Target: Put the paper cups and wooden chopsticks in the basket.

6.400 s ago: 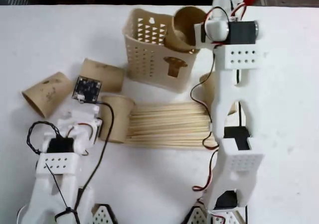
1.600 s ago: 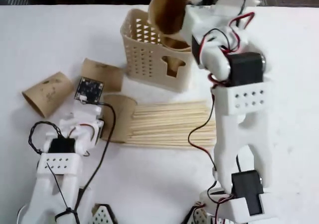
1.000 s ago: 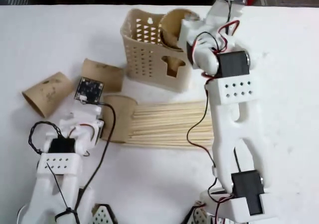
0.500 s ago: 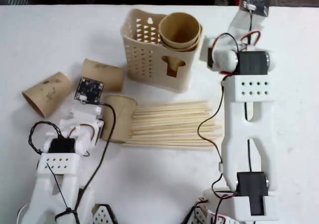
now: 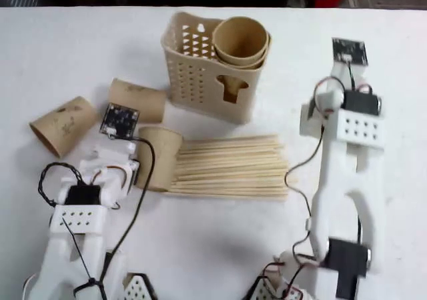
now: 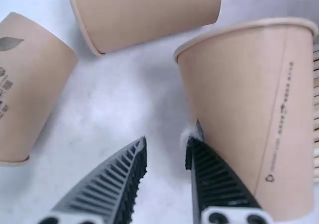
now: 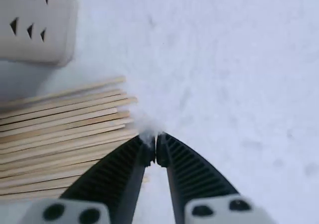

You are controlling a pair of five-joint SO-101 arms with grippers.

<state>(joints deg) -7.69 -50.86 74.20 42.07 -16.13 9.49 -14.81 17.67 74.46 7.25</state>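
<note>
The cream basket [image 5: 200,70] stands at the back of the table with paper cups [image 5: 241,40] nested upright in its right end. Three more paper cups lie on their sides: one at the far left [image 5: 63,125], one [image 5: 137,100] beside the basket, one [image 5: 157,159] against the wooden chopsticks [image 5: 230,167]. My left gripper [image 6: 165,152] is open just above the table, one finger [image 6: 209,176] resting against the outside of that nearest cup [image 6: 244,109]. My right gripper [image 7: 152,148] is shut and empty, hovering by the chopsticks' [image 7: 65,129] right ends.
The right arm [image 5: 347,153] stands to the right of the chopstick pile. The left arm [image 5: 80,207] sits at the front left. The basket's corner [image 7: 35,25] lies beyond the chopsticks. Bare white table stretches right of the basket and along the front.
The right arm set its cup into the basket on top of the other, let go, and drew back to the right of the chopsticks. Its gripper is now shut. The left arm stayed still.
</note>
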